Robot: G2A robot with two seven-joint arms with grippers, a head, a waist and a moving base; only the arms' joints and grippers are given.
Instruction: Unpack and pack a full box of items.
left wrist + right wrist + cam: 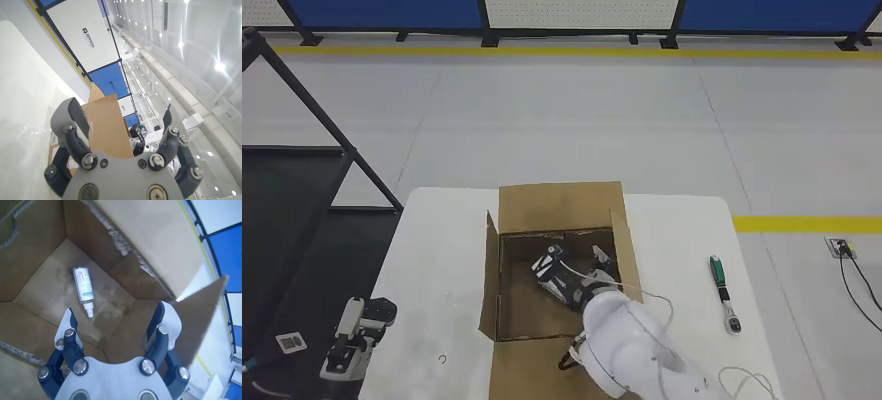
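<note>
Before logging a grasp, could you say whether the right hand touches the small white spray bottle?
Apart. The right wrist view shows brown cardboard box floor between the open right hand and the small white spray bottle.

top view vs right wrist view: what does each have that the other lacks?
Top view: a green-handled tool lying on the white table, right of the cardboard box. Right wrist view: a white spray bottle lying flat on the box floor. Both: the open box, with the right gripper open inside it.
</note>
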